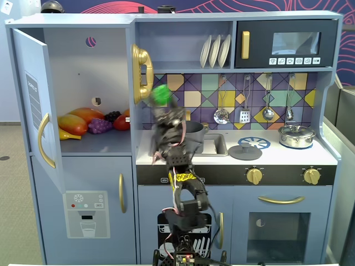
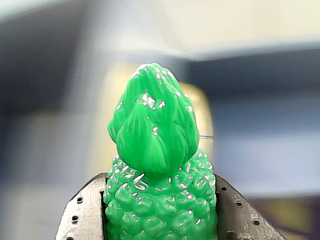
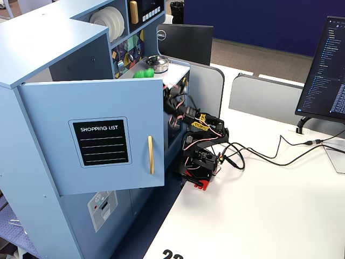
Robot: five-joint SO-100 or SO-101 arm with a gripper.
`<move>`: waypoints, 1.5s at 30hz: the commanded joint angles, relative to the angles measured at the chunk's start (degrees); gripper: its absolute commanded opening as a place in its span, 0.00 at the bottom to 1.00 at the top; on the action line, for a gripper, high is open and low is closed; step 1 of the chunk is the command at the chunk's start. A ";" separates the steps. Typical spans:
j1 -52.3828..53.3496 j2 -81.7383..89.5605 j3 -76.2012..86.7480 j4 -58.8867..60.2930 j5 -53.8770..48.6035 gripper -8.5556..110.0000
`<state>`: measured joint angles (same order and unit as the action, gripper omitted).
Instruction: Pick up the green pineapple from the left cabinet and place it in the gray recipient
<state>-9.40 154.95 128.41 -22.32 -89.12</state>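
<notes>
Two gripper fingers (image 2: 82,212) clamp the bumpy base of the green pineapple (image 2: 157,165) in the wrist view, leafy top pointing away from the camera. From the front fixed view the gripper (image 1: 164,106) holds the fruit in the air outside the left cabinet (image 1: 83,83), just beside a gold handle (image 1: 140,73). Behind the motion-blurred arm, what seems to be the gray recipient (image 1: 194,133) stands in the sink (image 1: 215,145)
</notes>
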 commanded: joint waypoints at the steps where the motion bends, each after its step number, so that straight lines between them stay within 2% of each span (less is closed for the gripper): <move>1: 9.76 -6.06 -15.12 18.37 5.01 0.07; 4: 13.45 -14.15 -23.82 29.97 3.52 0.07; 7: 15.12 -21.36 -30.23 35.07 3.96 0.07; 13: 13.01 -29.18 -32.61 36.12 0.62 0.10; 16: 12.83 -31.90 -32.70 32.96 0.53 0.15; 21: 13.10 -32.96 -33.31 31.46 5.36 0.35; 23: 13.45 -32.26 -33.57 32.17 5.54 0.36; 28: 13.36 -23.12 -29.62 39.73 5.19 0.32; 34: 11.34 0.53 -14.15 70.84 -2.64 0.13; 38: 11.16 11.16 -2.90 88.42 -4.48 0.07; 41: 11.60 16.08 7.73 91.49 -5.89 0.07; 45: 11.78 19.69 24.43 83.06 -6.59 0.07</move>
<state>2.90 171.74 142.03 65.74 -95.45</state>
